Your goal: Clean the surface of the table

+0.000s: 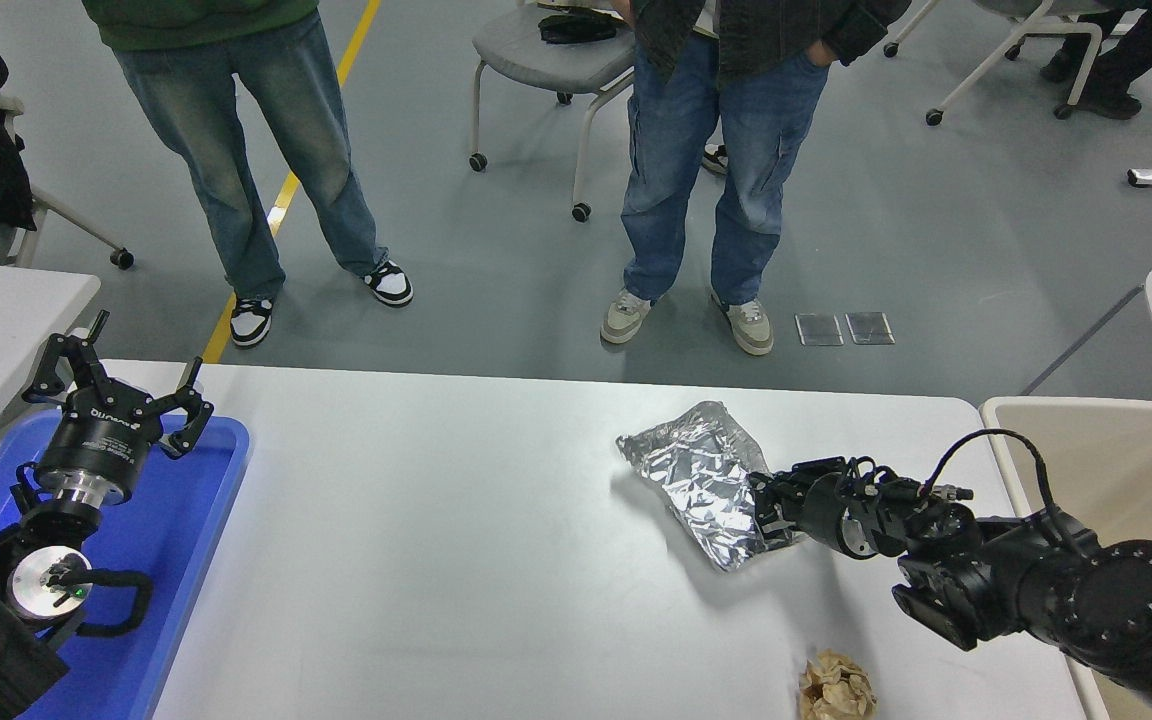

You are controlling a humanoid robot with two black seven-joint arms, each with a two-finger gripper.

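Left black gripper is hovering with fingers spread wide, empty, over the blue plastic tray; its printed label is too small to read. On the wide white table surface, the right black gripper is closing its fingers on the crumpled silver foil sheet, with a crumpled brown paper ball lying near the front edge. The beige plastic bin is standing just beside the table's right end, its contents not visible.

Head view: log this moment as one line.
right gripper: shut on foil | left gripper: open, parked over blue tray | paper ball: near edge of table | bin: right
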